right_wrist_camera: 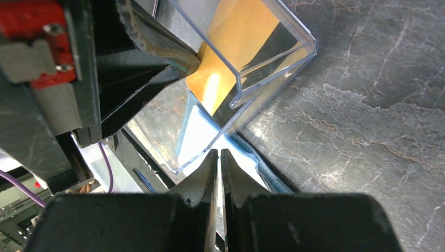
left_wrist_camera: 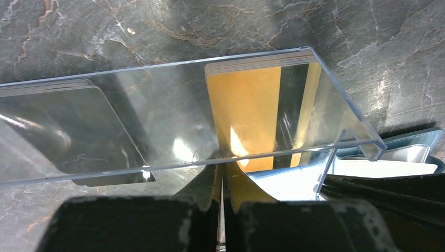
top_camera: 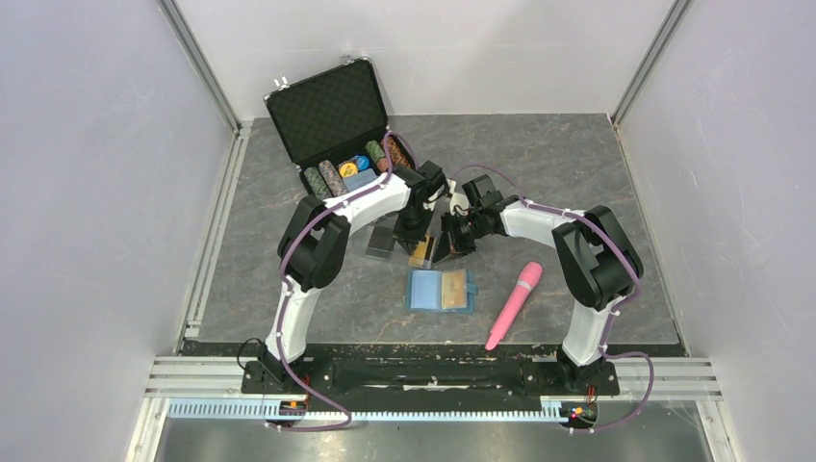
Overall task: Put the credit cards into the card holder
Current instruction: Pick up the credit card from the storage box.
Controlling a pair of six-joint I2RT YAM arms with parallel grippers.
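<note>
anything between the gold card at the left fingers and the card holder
Yes: the gold card is mostly inside the clear box, so the box walls stand between it and the card holder. The left fingers are shut at its edge.

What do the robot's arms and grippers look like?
The left arm and right arm have curved white links between bulky black joints, with purple cables running down to black bases. The left gripper and right gripper are black, each with two flat tapering fingers, scuffed pale at the edges.
</note>
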